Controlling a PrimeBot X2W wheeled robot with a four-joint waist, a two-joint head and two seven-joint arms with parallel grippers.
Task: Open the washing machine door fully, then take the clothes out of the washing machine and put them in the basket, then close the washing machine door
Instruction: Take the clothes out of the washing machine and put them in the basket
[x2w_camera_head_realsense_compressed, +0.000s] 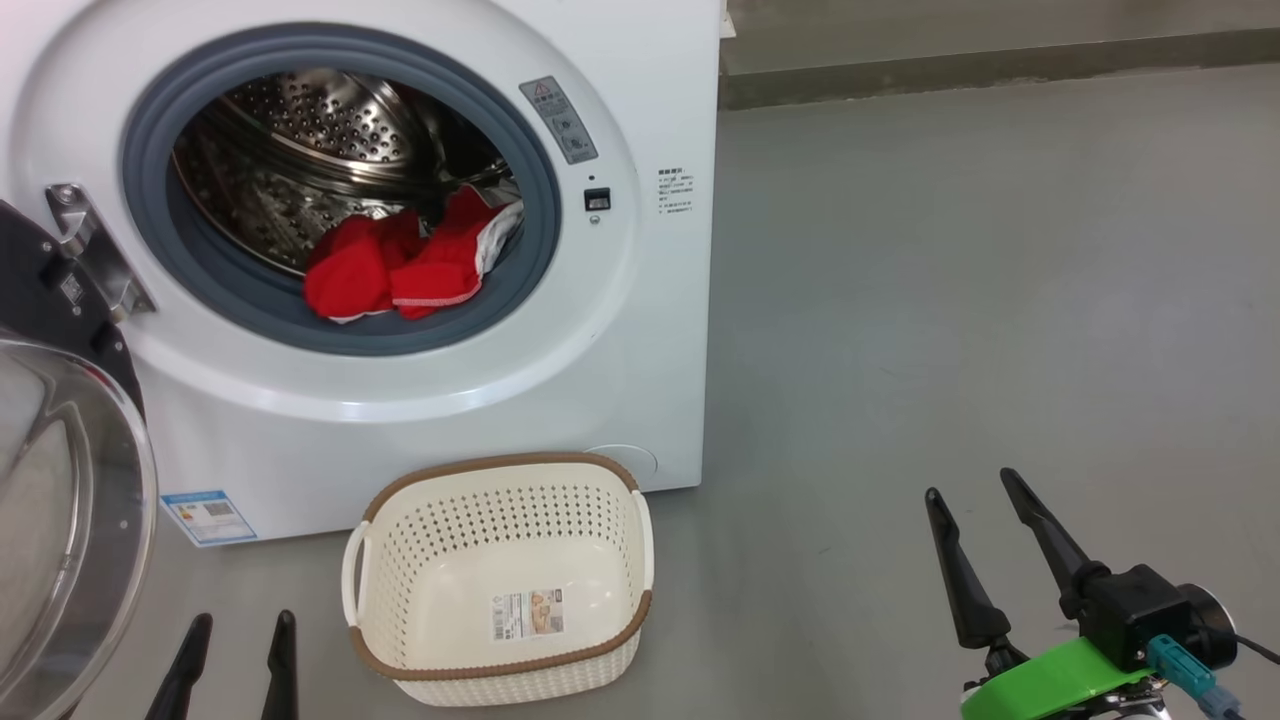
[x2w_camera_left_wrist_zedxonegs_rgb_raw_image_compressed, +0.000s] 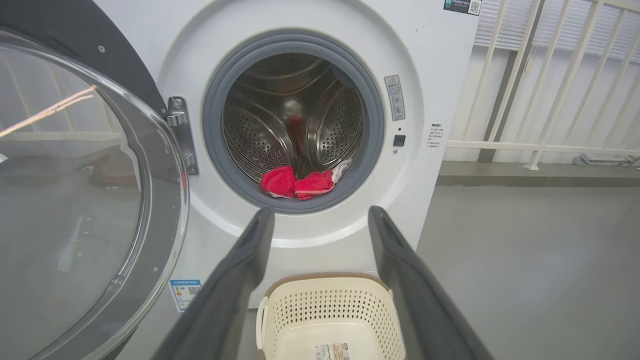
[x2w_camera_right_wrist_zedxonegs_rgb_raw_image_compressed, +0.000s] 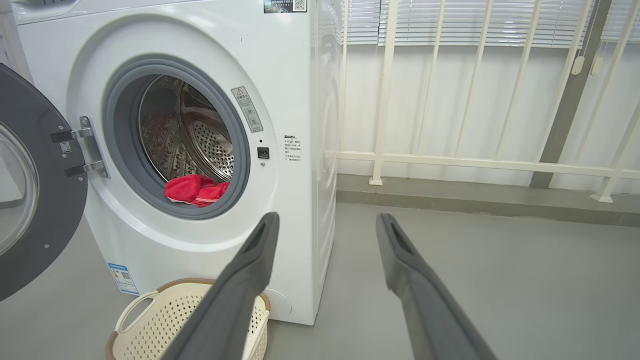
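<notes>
door (x2w_camera_head_realsense_compressed: 60, 520) open, red clothes (x2w_camera_head_realsense_compressed: 350, 275) in washing machine (x2w_camera_head_realsense_compressed: 620, 340), basket (x2w_camera_head_realsense_compressed: 500, 522) just in front; left end effector (x2w_camera_head_realsense_compressed: 243, 620) and right end effector (x2w_camera_head_realsense_compressed: 972, 487) both spread.

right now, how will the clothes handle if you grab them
The clothes lie crumpled and folded, so they will likely hang floppy and light. They look like separate pieces, so one may drop. Their edge rests on the grey ring, so it may drag.
</notes>
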